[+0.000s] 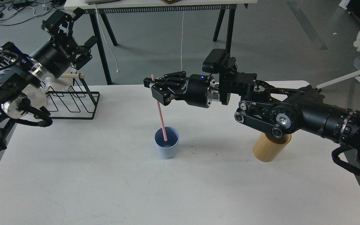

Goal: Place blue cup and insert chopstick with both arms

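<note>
The pale-blue cup stands upright on the white table, near its middle. My right gripper is above and slightly left of the cup, shut on the pink chopstick. The stick hangs tilted, its lower end inside the cup's mouth. My left gripper is raised at the far left above the wire rack, open and empty.
A black wire rack with a beige wooden rod stands at the table's back left. A tan wooden cylinder stands at the right, partly under my right arm. Another table's legs show behind.
</note>
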Robot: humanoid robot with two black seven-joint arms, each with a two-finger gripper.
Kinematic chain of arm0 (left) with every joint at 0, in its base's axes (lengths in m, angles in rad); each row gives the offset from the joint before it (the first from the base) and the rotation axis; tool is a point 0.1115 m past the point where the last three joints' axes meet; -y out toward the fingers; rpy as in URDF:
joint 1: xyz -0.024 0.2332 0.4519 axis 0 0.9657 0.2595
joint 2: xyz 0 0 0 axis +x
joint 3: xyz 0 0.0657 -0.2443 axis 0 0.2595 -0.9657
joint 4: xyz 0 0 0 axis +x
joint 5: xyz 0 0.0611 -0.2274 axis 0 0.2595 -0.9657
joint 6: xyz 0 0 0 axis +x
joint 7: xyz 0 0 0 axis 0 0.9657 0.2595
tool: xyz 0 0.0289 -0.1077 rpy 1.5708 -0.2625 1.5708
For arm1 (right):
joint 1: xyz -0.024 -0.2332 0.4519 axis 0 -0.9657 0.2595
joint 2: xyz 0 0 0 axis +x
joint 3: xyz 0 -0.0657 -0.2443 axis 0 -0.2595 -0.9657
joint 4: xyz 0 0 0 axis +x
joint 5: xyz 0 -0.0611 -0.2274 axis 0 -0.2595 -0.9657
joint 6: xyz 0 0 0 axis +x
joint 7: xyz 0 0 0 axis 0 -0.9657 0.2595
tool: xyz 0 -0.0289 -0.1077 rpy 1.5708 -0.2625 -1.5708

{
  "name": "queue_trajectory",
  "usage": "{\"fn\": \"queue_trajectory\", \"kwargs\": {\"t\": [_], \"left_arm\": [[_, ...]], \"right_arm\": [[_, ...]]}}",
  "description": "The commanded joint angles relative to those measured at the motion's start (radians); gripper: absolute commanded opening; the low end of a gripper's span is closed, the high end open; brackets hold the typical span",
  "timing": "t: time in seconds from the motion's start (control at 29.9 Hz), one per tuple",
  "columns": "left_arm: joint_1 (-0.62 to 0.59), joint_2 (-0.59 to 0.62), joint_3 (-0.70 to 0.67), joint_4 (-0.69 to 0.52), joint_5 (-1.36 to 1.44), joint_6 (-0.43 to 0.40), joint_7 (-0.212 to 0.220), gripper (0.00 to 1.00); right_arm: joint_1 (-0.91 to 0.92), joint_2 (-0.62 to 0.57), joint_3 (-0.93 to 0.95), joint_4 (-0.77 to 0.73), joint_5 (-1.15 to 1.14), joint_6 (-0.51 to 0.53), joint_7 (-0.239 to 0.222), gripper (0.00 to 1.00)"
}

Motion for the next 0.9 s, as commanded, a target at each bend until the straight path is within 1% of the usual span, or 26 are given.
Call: {"fn": "queue_trajectory", "kwargs": {"t": [0.0,0.07,0.3,0.43,0.47,0.53,0.57,0.67,0.74,0.8,0.87], "left_arm": [[0.001,0.0,0.002,0.001,0.0,0.0,0.0,0.97],[0.001,0.0,0.002,0.001,0.0,0.0,0.0,0.97],[0.001,0.0,0.0,0.004,0.0,0.0,0.0,0.97],[0.001,0.0,0.002,0.006,0.0,0.0,0.0,0.98],[0.001,0.0,0.002,0.006,0.0,0.0,0.0,0.98],[0.001,-0.002,0.002,0.006,0.0,0.0,0.0,0.98],[0.001,0.0,0.002,0.006,0.0,0.0,0.0,0.98],[0.001,-0.002,0.002,0.006,0.0,0.0,0.0,0.98],[0.001,-0.002,0.002,0.006,0.0,0.0,0.0,0.98],[-0.001,-0.002,0.0,0.006,0.0,0.0,0.0,0.98],[-0.003,-0.008,0.0,0.004,0.0,0.0,0.0,0.98]], "right_arm": [[-0.004,-0.002,-0.015,0.002,0.0,-0.002,0.0,0.13],[-0.008,-0.002,-0.015,0.002,0.0,-0.003,0.0,0.15],[-0.016,-0.003,-0.015,0.003,0.0,-0.003,0.0,0.16],[-0.014,-0.005,-0.013,0.006,0.0,-0.005,0.0,0.22],[-0.014,-0.006,-0.01,0.006,0.0,-0.006,0.0,0.27],[-0.013,-0.008,-0.007,0.009,0.001,-0.021,0.0,0.44],[-0.01,-0.009,-0.004,0.011,0.003,-0.029,0.0,0.45],[-0.005,-0.028,0.037,0.011,0.012,-0.038,0.0,0.65],[-0.007,-0.054,0.103,0.012,0.023,-0.032,0.0,0.71],[-0.017,-0.077,0.168,0.012,0.041,-0.029,0.0,0.83],[-0.034,-0.095,0.215,0.012,0.111,-0.026,0.0,0.92]]}}
